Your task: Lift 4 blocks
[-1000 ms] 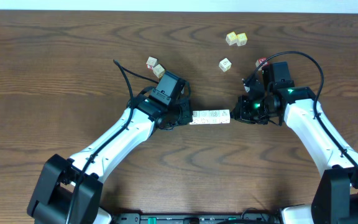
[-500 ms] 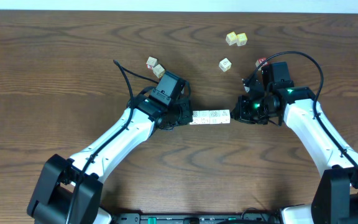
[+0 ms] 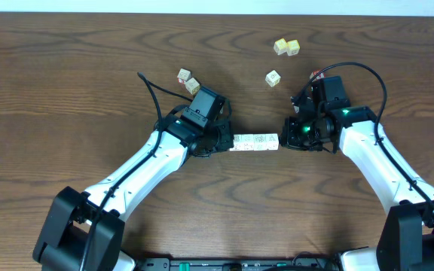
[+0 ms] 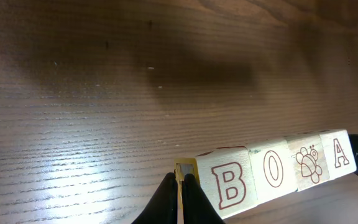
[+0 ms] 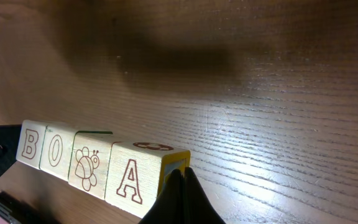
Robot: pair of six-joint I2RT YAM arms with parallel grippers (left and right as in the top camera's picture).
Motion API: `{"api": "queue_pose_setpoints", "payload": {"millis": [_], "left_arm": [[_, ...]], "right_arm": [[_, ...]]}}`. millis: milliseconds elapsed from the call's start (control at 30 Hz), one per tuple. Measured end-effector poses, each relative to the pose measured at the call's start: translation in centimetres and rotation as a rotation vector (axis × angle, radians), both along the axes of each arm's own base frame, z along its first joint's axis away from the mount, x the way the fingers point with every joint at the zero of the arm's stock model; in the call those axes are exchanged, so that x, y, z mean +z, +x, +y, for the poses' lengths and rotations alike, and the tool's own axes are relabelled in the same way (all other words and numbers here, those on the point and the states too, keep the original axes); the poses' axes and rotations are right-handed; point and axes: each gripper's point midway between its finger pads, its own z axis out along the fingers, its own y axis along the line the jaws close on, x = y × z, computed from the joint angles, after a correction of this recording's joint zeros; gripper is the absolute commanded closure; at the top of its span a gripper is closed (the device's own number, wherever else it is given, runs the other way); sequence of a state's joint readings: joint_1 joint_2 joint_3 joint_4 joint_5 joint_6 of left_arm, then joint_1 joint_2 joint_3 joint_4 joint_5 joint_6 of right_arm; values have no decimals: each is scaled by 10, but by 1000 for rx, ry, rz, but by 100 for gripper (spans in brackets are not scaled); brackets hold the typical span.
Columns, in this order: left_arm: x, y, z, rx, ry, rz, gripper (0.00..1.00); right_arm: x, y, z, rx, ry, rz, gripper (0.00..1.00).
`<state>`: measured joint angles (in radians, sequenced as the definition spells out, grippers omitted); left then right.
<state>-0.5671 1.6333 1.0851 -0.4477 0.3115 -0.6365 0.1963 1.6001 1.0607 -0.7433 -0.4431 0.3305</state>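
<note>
Right arm has nudged a touch toward the left of the overhead frame; the row of blocks hasn't budged.

All four blocks (image 3: 256, 141) (B, O, a bee, A) sit end to end mid-frame, pinched lengthwise between the two claws. The left claw (image 4: 180, 182) is fully closed with its tips butted against the B end, and the right claw (image 5: 178, 180) is closed too, tips on the A end. Neither one wraps around anything, it's pure squeeze. Going by the shadow on the table (image 4: 73, 124) in both wrist views, the row looks to be off the wood, though I can't swear to it. My worry is that only friction holds the two middle blocks. If either arm eases off, or the tips drift out of line, the row probably buckles and drops. The loose cubes (image 3: 273, 77) toward the top of the overhead frame are well apart from all this.
</note>
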Motion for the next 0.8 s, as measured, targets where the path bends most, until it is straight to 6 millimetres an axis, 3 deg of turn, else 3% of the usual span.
{"api": "queue_pose_setpoints", "payload": {"millis": [800], "left_arm": [[0, 0, 0, -1, -1, 0, 93]], "right_arm": [[-4, 1, -1, -4, -7, 5, 99]]}}
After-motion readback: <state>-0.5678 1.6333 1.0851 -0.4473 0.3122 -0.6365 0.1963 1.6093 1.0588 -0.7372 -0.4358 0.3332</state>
